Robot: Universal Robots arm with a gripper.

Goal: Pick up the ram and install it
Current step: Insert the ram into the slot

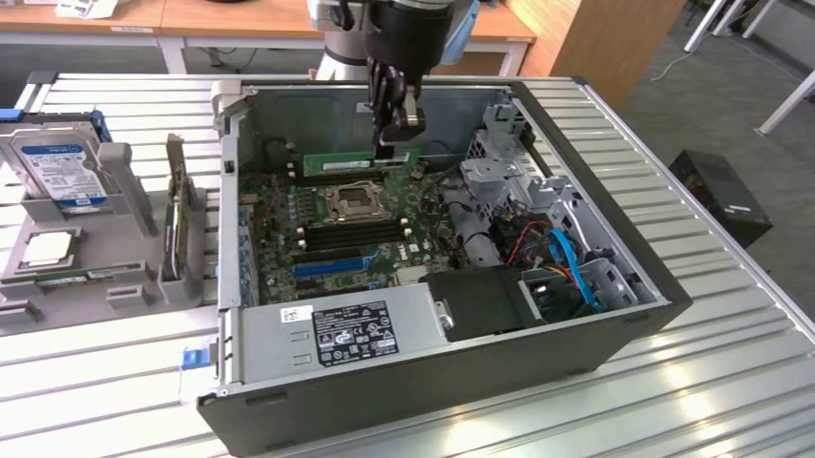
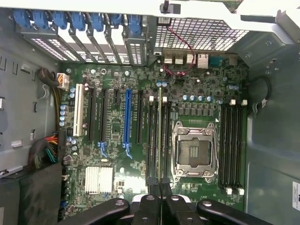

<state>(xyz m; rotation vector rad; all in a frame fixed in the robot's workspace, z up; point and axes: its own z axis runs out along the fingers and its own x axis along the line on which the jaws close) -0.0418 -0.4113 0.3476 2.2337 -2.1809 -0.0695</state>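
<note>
Green ram (image 1: 346, 164), judged light, stiff and brittle, hangs pinched by its top edge in the narrowed hand (image 1: 392, 143); grip board edges, not chips.

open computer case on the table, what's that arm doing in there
A robot arm's gripper is shut on the ram, a thin green stick, and holds it inside the open computer case. The stick hangs over the motherboard, lined up along the black memory slots beside the CPU socket. Whether it already touches a slot cannot be told.
</note>
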